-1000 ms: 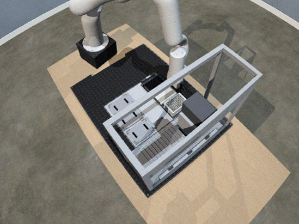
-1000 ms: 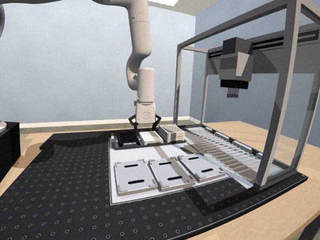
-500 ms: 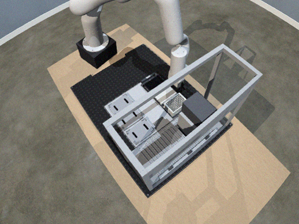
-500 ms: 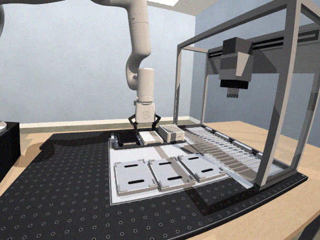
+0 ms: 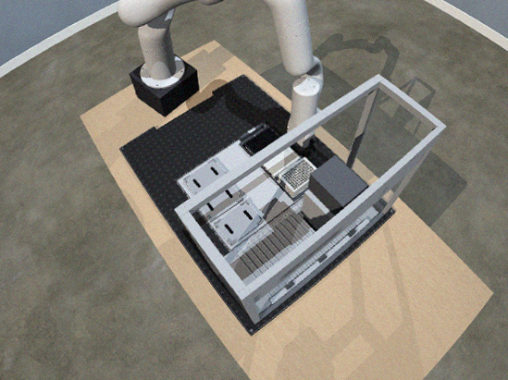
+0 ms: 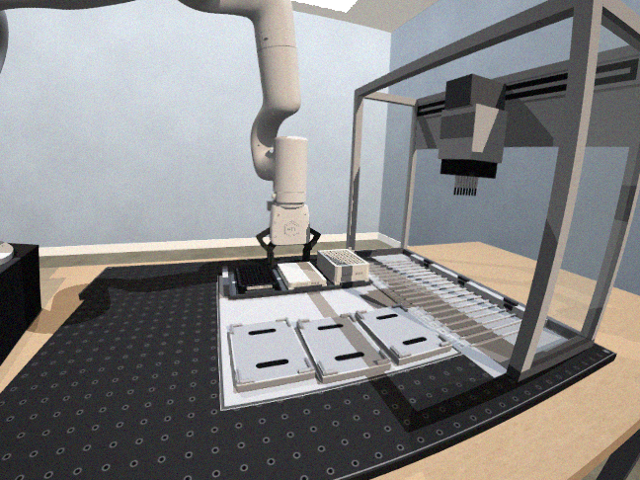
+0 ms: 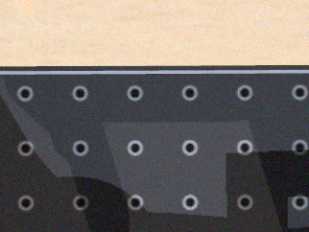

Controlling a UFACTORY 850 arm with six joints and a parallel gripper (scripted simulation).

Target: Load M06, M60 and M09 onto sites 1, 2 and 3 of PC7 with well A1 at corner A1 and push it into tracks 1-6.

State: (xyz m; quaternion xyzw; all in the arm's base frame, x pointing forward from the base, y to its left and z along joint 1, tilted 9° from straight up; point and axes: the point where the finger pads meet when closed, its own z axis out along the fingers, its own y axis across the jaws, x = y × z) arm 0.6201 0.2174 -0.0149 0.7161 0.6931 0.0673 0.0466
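Grey-blue walls, tan worktop with a black perforated breadboard on it; the instrument frame fills the right of the exterior view.

End effector is fully open, holding nothing. It hangs upright at centre frame, just behind the middle of the loaded carrier. I can't tell from here whether it's over the plate or past it; the wrist view shows only breadboard holes and the board's edge, no plate.

Plates are all on PC7, centre of the exterior view: the dark plate on the left, which I take to be M60, the white low plate in the middle, and the tall gridded block on the right. Labels are unreadable, so I can't confirm which is M06.

The nests sit lower centre on the pale apron, all three bare; PC7 is behind them, under the plates.

My read: plates loaded, backing off after nudging the carrier. To do it well:
- confirm plate IDs before pushing the carrier in
- back off straight and clear the plates
- note the A1 corners before pushing
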